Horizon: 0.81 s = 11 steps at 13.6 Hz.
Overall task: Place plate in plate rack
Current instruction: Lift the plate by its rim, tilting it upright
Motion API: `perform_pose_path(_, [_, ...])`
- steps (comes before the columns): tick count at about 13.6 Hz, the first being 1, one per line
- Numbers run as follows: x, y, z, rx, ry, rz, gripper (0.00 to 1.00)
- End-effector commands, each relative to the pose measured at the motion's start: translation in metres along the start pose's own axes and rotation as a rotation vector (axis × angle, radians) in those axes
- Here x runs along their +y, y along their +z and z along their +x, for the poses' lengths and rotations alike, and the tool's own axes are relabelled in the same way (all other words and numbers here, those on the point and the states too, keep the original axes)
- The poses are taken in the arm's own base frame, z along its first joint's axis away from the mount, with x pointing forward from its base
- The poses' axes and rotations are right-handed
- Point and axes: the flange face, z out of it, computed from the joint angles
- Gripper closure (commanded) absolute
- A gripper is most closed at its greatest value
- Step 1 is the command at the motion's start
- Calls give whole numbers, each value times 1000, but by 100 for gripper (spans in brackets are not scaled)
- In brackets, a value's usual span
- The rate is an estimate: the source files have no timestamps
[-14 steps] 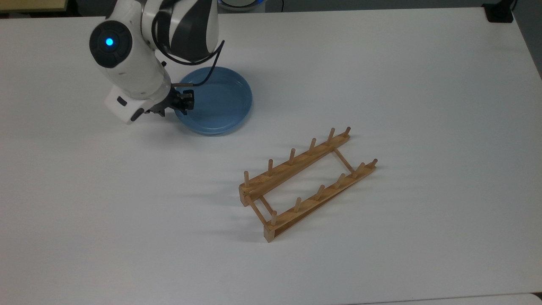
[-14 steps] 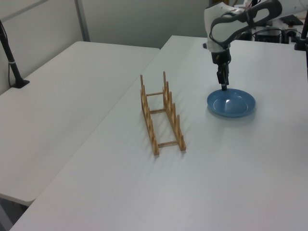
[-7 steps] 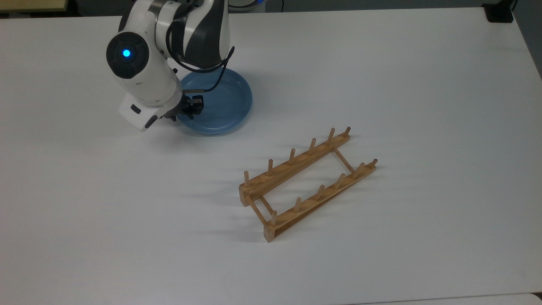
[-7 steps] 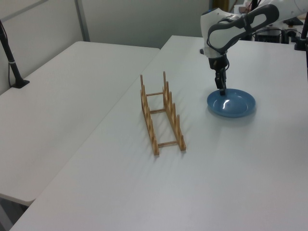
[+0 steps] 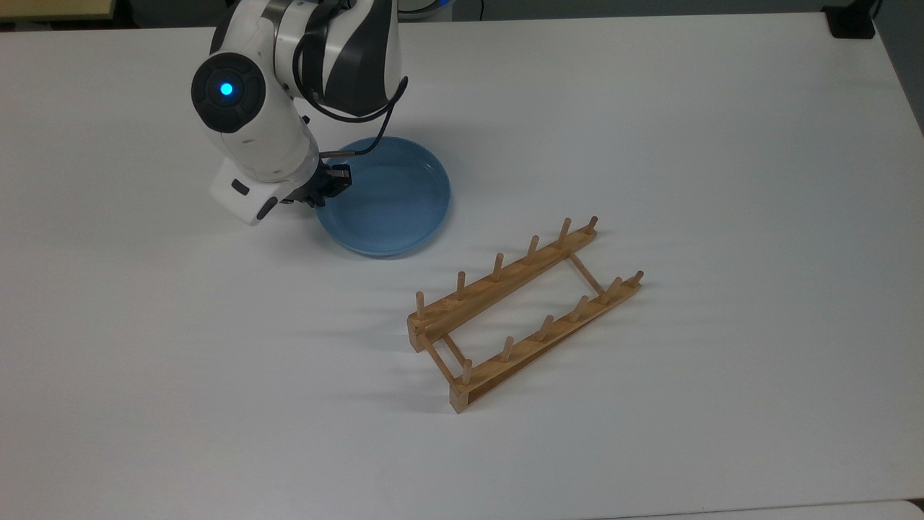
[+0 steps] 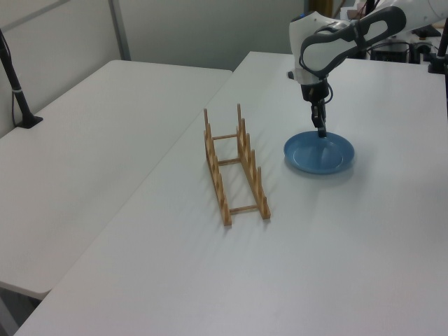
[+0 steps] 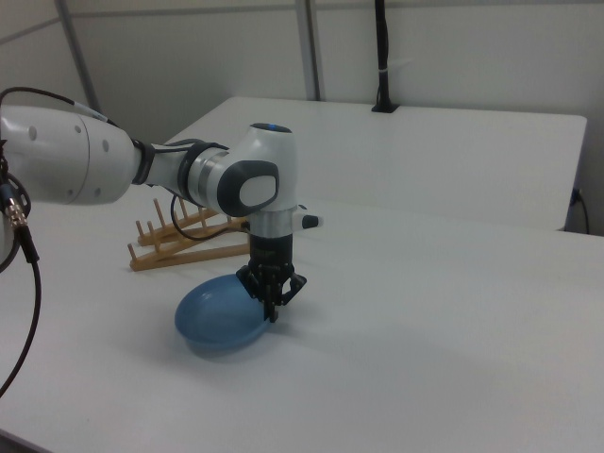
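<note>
The gripper point(image 5: 333, 182) is pinching the plate point(image 5: 386, 196) rim at upper left of the top view; the plate rack point(image 5: 521, 312) is sitting lower right. I'd be lifting slowly, tilting it upright before the pegs.

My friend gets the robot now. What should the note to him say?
Gripper: shut on the plate's rim, at the top view's left edge of the plate.
Plate: off the table or nearly so, a bit tilted, carried a short way toward the plate rack in the last second.
Rack: on the table, no plate in it.
Done: plate gripped and started on its way.
Left: carry it over, stand it between the pegs, let go.
</note>
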Motion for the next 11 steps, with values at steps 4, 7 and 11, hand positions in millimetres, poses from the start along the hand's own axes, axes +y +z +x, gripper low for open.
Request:
perform_pose_path(4, [0, -96, -14, 175, -7, -38, 100])
perform_pose_path(7, [7, -151, -24, 292, 66, -46, 100])
perform_pose_path(11, [3, -219, -24, 480, 216, -80, 100])
